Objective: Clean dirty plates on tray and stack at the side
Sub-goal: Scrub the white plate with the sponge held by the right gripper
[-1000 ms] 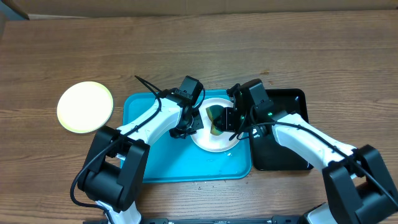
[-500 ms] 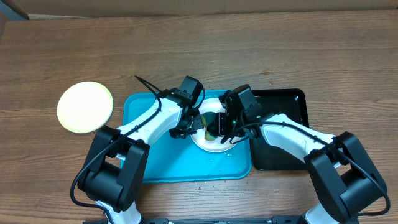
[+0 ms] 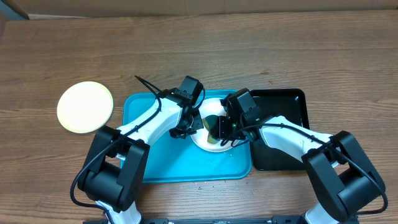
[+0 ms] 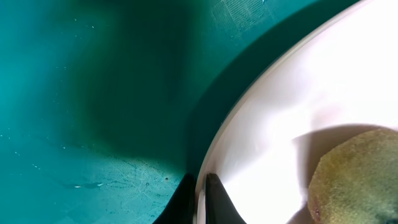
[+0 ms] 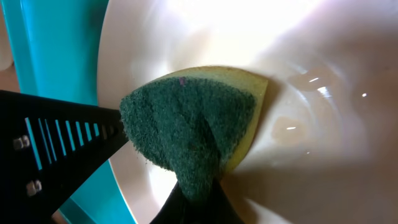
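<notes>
Presently pinches the white plate (image 4: 298, 93) rim at 9 o'clock with the left gripper (image 4: 202, 186), steadying it on the tray (image 3: 161, 162). Clamps the sponge (image 5: 186, 118) in the right gripper (image 5: 196, 198), pressed onto the plate face for scrubbing. Locates the yellow-green plate (image 3: 84, 107) off-tray at 9 o'clock, likely as stack base.

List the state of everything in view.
white plate, on the turquoise tray, rim clamped
left gripper, shut on white plate rim
sponge, pinched, touching white plate
right gripper, shut on sponge
yellow-green plate, flat on table, off tray
black tray, flat, right of turquoise tray
</notes>
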You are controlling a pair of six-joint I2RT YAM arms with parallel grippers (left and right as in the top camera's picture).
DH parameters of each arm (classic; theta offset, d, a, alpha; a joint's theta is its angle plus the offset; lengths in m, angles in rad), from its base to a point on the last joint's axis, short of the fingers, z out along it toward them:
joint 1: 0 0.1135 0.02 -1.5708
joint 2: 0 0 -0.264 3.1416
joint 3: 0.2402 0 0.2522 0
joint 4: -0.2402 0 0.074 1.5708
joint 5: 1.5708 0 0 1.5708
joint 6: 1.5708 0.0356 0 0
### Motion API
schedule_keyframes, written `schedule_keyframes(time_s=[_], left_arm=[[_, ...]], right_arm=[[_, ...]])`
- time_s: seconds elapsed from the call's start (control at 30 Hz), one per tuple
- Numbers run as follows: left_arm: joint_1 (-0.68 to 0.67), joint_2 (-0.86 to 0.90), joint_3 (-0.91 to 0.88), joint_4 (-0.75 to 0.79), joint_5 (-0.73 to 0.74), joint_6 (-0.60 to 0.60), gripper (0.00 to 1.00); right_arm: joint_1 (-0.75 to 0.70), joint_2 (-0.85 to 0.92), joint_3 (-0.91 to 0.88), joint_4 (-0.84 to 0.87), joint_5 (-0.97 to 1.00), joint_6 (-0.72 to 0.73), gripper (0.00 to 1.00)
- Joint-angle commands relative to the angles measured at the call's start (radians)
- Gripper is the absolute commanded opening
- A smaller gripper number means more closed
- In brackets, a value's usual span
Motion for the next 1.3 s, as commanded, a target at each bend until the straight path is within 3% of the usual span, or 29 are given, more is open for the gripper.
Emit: schedule_keyframes(time_s=[0.0, 0.33, 0.6, 0.77, 0.97, 1.1, 1.27], left_arm=[[-0.006, 0.087, -0.065, -0.033, -0.096, -0.010, 0.04], [-0.006, 0.087, -0.065, -0.033, -0.096, -0.010, 0.04], [-0.006, 0.087, -0.065, -0.034, -0.096, -0.010, 0.04], [-0.006, 0.087, -0.065, -0.034, -0.096, -0.010, 0.04], [-0.006, 0.087, -0.065, -0.034, -0.096, -0.010, 0.04], [-0.006, 0.087, -0.065, -0.038, -0.098, -0.010, 0.04], [-0.006, 0.087, -0.065, -0.037, -0.097, -0.006, 0.04]], right_arm=[[0.006, 0.003, -0.005, -0.001, 0.048, 0.005, 0.04], [0.001, 0.003, -0.005, -0.008, 0.193, 0.005, 0.04], [-0.065, 0.003, 0.001, 0.006, 0.187, 0.027, 0.04], [-0.114, -0.001, 0.044, 0.003, 0.090, 0.017, 0.04], [-0.122, -0.059, 0.136, -0.002, -0.214, -0.080, 0.04], [-0.138, -0.171, 0.164, -0.099, -0.188, -0.079, 0.04], [-0.204, -0.273, 0.164, -0.343, 0.055, -0.107, 0.04]])
